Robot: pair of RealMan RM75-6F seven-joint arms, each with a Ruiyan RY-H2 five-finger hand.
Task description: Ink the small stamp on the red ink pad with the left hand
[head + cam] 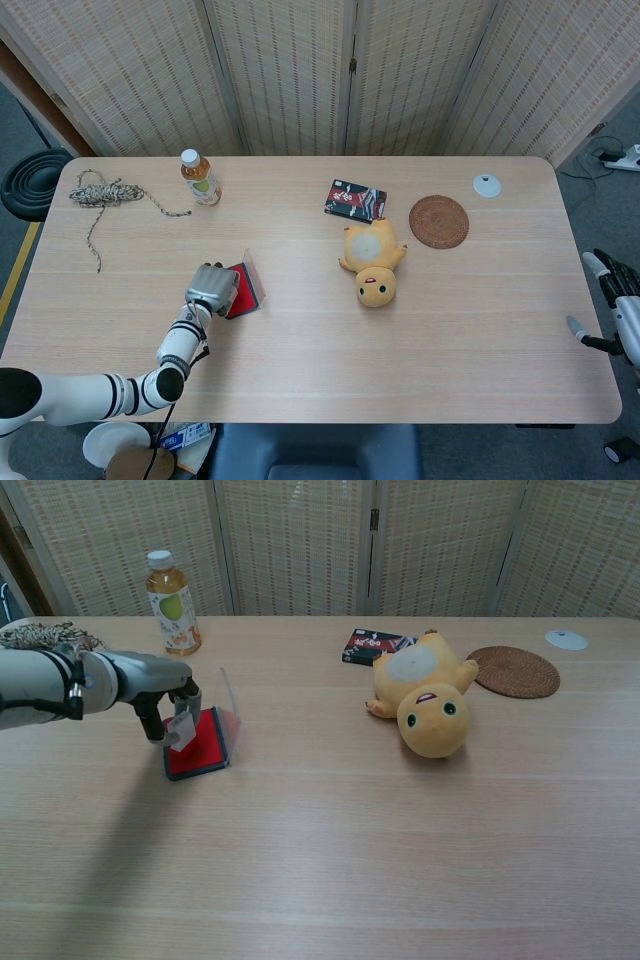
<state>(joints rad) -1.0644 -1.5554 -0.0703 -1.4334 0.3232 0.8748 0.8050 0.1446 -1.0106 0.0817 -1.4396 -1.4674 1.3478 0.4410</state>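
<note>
My left hand (160, 695) (211, 286) holds a small pale stamp (182, 732) between its fingers. The stamp hangs tilted over the left part of the red ink pad (203, 742) (243, 290), very close to its surface; whether it touches I cannot tell. The pad's clear lid (229, 708) stands open on its right side. In the head view the hand covers the stamp and the left part of the pad. My right hand (615, 312) stays off the table's right edge, holding nothing, fingers apart.
A tea bottle (171, 602) stands behind the pad. A rope coil (100, 192) lies at the far left. A yellow plush toy (425, 696), a small dark packet (369, 645), a woven coaster (516, 671) and a white disc (566, 639) lie to the right.
</note>
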